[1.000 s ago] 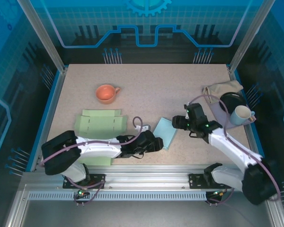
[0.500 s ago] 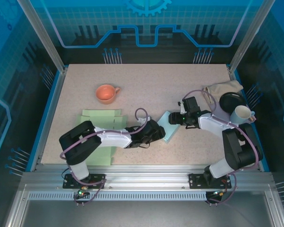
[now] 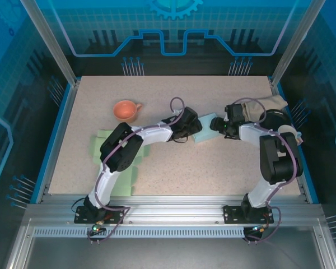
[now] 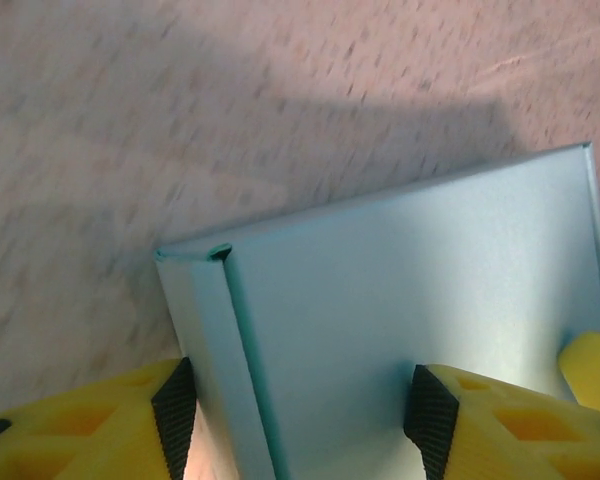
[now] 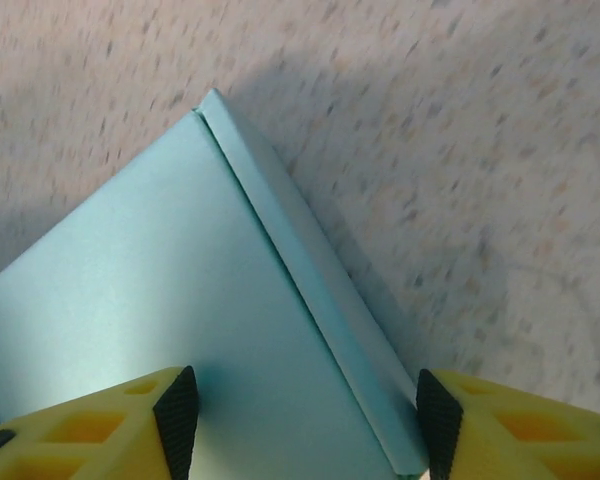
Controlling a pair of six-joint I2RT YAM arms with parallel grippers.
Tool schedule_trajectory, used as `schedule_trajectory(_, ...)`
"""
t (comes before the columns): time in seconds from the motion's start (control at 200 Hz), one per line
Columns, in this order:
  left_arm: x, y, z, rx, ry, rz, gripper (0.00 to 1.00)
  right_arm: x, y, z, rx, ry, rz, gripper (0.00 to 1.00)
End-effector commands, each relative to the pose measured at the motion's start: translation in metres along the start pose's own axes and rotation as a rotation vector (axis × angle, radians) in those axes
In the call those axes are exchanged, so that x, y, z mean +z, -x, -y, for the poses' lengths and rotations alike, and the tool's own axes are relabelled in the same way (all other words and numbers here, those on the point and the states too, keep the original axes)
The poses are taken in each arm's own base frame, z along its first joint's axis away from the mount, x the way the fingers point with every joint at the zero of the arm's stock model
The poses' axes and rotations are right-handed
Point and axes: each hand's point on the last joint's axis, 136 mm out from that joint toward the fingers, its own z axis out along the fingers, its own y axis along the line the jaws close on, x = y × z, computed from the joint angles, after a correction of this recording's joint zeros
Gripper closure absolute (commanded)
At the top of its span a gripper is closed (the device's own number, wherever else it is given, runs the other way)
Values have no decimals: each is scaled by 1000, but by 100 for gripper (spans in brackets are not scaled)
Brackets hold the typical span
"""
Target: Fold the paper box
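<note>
The paper box is a light blue, flat folded box, held between my two grippers at mid-table, right of centre. My left gripper is shut on its left end. In the left wrist view the box runs between the black pads, one pad at its folded edge and the other on its face. My right gripper is shut on the right end. In the right wrist view the box points a corner away from me, with a pad against its narrow side wall. The shadow under the box is offset from it.
An orange cup stands at the back left. A flat green cardboard sheet lies under the left arm. At the right edge are a beige cloth, a black plate and a pale mug.
Both grippers have narrowed onto the blue box and travelled with it away from the near edge toward the middle of the table. Both arms now stretch farther out.
</note>
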Motion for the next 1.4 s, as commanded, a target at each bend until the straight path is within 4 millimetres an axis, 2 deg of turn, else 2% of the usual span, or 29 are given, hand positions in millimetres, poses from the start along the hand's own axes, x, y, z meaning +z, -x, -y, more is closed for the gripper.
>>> schedule_trajectory(0.0, 19, 1, 32, 97, -108, -58, 40, 12, -2, -9, 83, 79, -39, 41)
schedule_trajectory(0.12, 33, 17, 48, 162, -146, -39, 40, 19, 18, -18, 55, 97, -24, 40)
schedule_trajectory(0.27, 42, 41, 53, 212, -119, -3, 37, 27, 24, -13, 76, 67, -22, 39)
schedule_trajectory(0.38, 45, 54, 48, 216, -87, 7, 32, 22, 30, -7, 81, 37, 12, 32)
schedule_trajectory(0.49, 41, 64, 43, 232, -51, 28, 25, 8, 39, -2, 73, 3, 63, 28)
schedule_trajectory(0.665, 17, 82, 34, 262, 30, 68, 20, -28, 52, -5, 31, -13, 119, 25)
schedule_trajectory(0.81, -22, 98, 31, 309, 86, 133, 16, -63, 48, -15, -23, -15, 166, 23)
schedule_trajectory(0.875, -44, 101, 26, 319, 114, 154, 16, -78, 38, -20, -60, -20, 177, 23)
schedule_trajectory(0.94, -67, 98, 9, 315, 157, 176, 16, -91, 26, -27, -87, -12, 190, 23)
schedule_trajectory(0.975, -83, 96, 1, 310, 174, 197, 16, -91, 11, -24, -93, -18, 167, 23)
schedule_trajectory(1.12, -135, 65, -76, 263, 361, 195, 16, -116, -17, -34, -65, 42, 104, 23)
schedule_trajectory(1.155, -142, 55, -97, 264, 410, 194, 16, -122, -23, -36, -85, 49, 94, 23)
schedule_trajectory(1.23, -158, 39, -127, 296, 490, 215, 16, -133, -37, -36, -124, 67, 87, 23)
schedule_trajectory(1.321, -171, 24, -155, 338, 599, 218, 16, -150, -47, -41, -151, 130, 111, 23)
schedule_trajectory(1.396, -173, 14, -173, 368, 669, 204, 16, -158, -54, -41, -166, 161, 128, 24)
